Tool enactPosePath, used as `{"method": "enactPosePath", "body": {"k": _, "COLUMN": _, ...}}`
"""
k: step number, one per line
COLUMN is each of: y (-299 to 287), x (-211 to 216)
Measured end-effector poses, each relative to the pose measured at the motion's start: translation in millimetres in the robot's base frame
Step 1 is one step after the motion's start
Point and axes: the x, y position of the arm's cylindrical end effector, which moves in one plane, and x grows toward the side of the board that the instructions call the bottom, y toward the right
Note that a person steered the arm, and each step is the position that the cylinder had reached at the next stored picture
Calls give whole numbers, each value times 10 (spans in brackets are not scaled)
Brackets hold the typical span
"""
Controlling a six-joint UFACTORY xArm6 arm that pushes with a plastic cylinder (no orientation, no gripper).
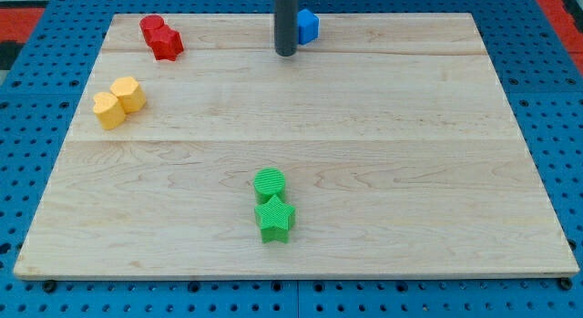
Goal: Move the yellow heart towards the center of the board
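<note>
Two yellow blocks lie touching near the board's left edge: one [128,94] toward the view's top right, the other [108,110] toward the bottom left. I cannot tell which one is the heart. My tip [285,53] rests on the board near the view's top centre, just left of a blue block [308,26] partly hidden by the rod. The tip is far to the right of the yellow blocks and a little above them in the view.
Two red blocks [161,36] sit touching at the view's top left. A green cylinder [270,182] and a green star [274,218] touch below the board's centre. The wooden board [510,245] lies on a blue pegboard.
</note>
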Motion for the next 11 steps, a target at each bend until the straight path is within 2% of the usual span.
{"method": "enactPosePath", "body": {"k": 1, "y": 0, "x": 0}}
{"method": "enactPosePath", "body": {"k": 2, "y": -183, "x": 470}}
{"method": "enactPosePath", "body": {"k": 3, "y": -481, "x": 1231}}
{"method": "enactPosePath", "body": {"k": 4, "y": -1834, "x": 1446}}
{"method": "enactPosePath", "body": {"k": 5, "y": -2639, "x": 1816}}
{"method": "enactPosePath", "body": {"k": 6, "y": -2824, "x": 1817}}
{"method": "enactPosePath", "body": {"k": 7, "y": -2806, "x": 1582}}
{"method": "enactPosePath", "body": {"k": 8, "y": -2860, "x": 1557}}
{"method": "enactPosePath", "body": {"k": 11, "y": -2248, "x": 1302}}
